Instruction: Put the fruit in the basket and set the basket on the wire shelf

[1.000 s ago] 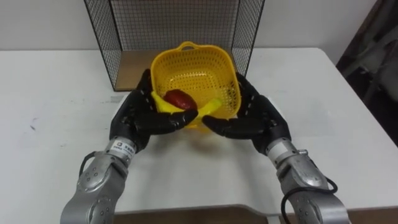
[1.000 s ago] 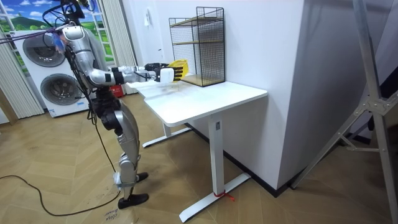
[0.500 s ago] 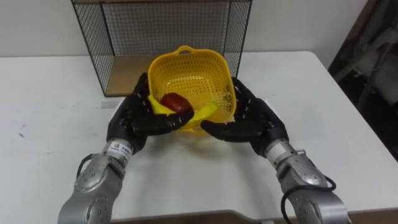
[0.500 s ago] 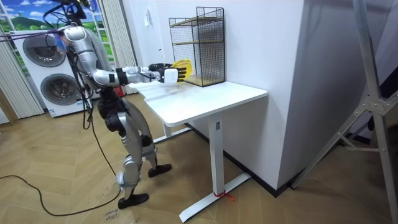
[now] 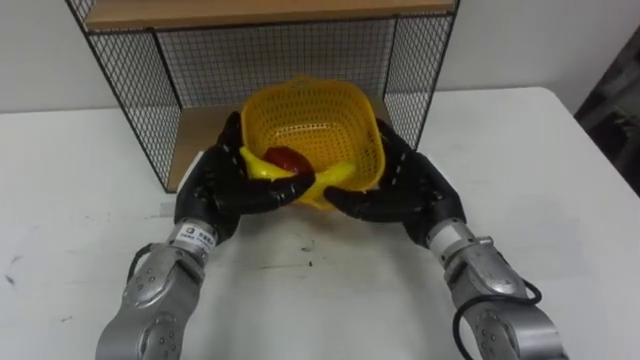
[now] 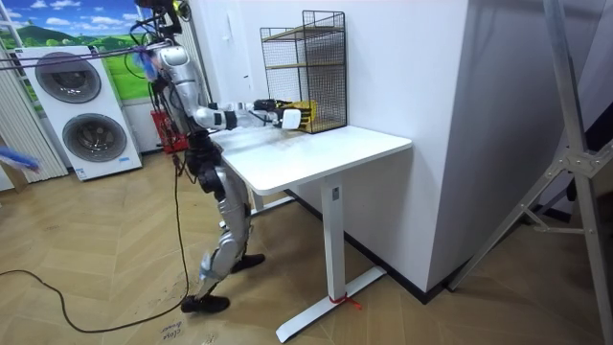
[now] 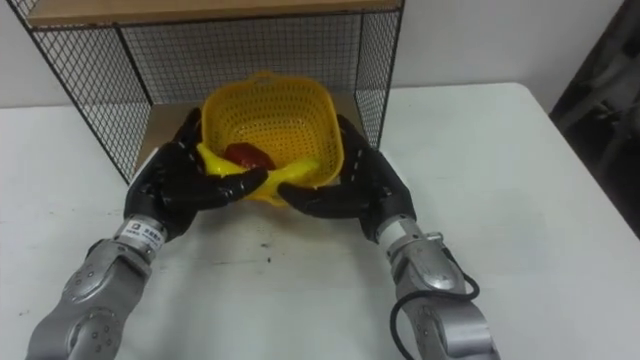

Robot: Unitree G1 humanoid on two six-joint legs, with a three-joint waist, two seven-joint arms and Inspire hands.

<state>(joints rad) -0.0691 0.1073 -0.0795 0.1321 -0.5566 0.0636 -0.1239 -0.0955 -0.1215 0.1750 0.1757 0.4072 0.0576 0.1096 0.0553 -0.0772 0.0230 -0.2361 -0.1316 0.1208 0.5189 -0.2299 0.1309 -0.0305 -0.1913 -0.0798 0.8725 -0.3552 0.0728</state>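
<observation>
Yellow perforated basket (image 5: pixel 315 125), held over the white tabletop (image 5: pixel 520 180) between two black hands, at the open front of the wire shelf (image 5: pixel 130 110). Left hand (image 5: pixel 212 188) clasps the basket's left wall and right hand (image 5: pixel 408 192) its right wall. The fingers of both curl along the sides and the thumbs hook over the near rim. Inside the basket, against that rim, lie a red fruit (image 5: pixel 287 158) and a banana (image 5: pixel 260 168) (the thumbs cover part of the banana). The basket's far half lies over the shelf's wooden bottom board (image 5: pixel 200 135), between the mesh side panels; whether it touches the board cannot be told. The shelf stands at the tabletop's far edge, against the wall. From the room, the robot stands at the tabletop's edge on the room view's left, both arms stretched toward the shelf, with washing machines (image 6: pixel 94 139) behind it.
</observation>
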